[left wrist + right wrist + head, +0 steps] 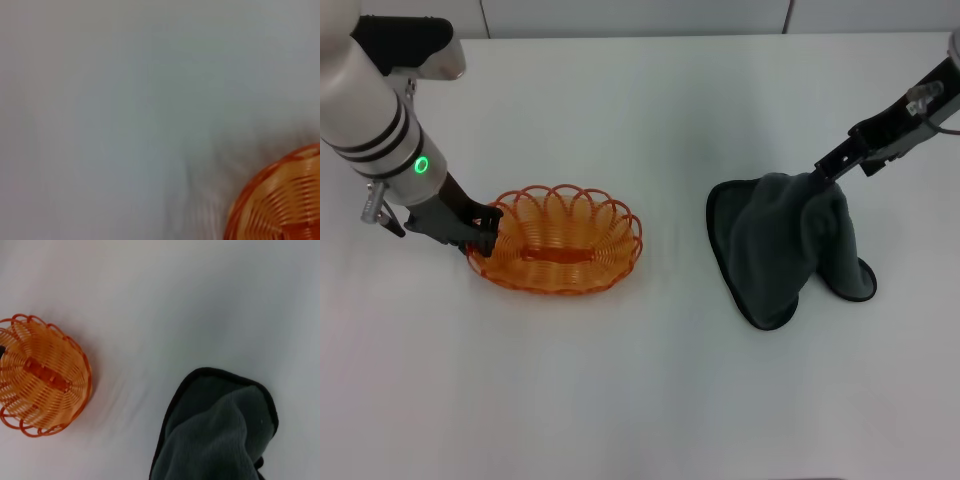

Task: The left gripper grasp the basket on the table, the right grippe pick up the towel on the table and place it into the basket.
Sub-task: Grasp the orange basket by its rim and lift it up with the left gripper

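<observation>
The towel [785,245] lies free below the right tool [817,172], which is open above the grey cloth at the right side of the counter [650,400]. The cloth lies in a loose heap, its lower folds and dark stitched edge spread on the white surface, so it is not lifted at all. In the right wrist view the towel [215,435] fills the lower corner, its rounded dark border curving around the plush grey. Over on the left sits the basket [560,240], well apart from the towel, upright on the counter with its looped orange rim facing up. The left tool [483,232] is at the basket's left end, its black fingers closing on the rim there, and the arm behind it shows a green glowing ring. The right wrist view catches the basket [42,380] too, farther off across bare white surface, with nothing lying inside its wicker bowl. The left wrist view shows just a curved slice of the basket [280,205] against the blurred white counter [125,110].
</observation>
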You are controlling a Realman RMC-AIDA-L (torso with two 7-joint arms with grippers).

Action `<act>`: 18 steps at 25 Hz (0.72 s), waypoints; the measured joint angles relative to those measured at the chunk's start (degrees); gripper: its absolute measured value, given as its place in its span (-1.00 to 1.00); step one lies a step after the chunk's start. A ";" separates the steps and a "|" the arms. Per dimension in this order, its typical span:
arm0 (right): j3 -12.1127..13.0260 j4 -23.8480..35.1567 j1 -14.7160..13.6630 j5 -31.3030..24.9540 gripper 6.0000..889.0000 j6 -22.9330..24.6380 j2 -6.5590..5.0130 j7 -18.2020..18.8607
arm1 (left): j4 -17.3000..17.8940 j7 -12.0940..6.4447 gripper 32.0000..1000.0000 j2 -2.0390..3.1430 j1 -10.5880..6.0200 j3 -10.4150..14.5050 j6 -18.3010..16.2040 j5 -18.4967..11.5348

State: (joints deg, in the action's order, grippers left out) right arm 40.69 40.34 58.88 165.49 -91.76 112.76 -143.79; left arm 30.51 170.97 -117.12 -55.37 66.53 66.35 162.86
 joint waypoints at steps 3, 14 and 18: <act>-0.02 0.00 -0.10 0.00 0.92 0.02 0.00 0.00 | 0.49 -0.43 -0.64 0.23 -0.14 -0.20 1.72 -0.05; -0.27 0.00 -0.45 0.00 0.92 0.09 0.00 0.00 | 1.84 -8.24 -0.86 3.18 0.83 -4.31 7.16 -12.23; -0.37 0.00 -0.48 0.00 0.92 0.09 0.00 0.00 | 1.84 -9.41 -0.89 3.94 1.16 -4.52 7.68 -15.16</act>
State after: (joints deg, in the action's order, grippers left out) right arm 40.32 40.34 58.40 165.50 -91.67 112.76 -143.79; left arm 32.35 161.56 -113.18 -54.22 62.01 74.02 147.69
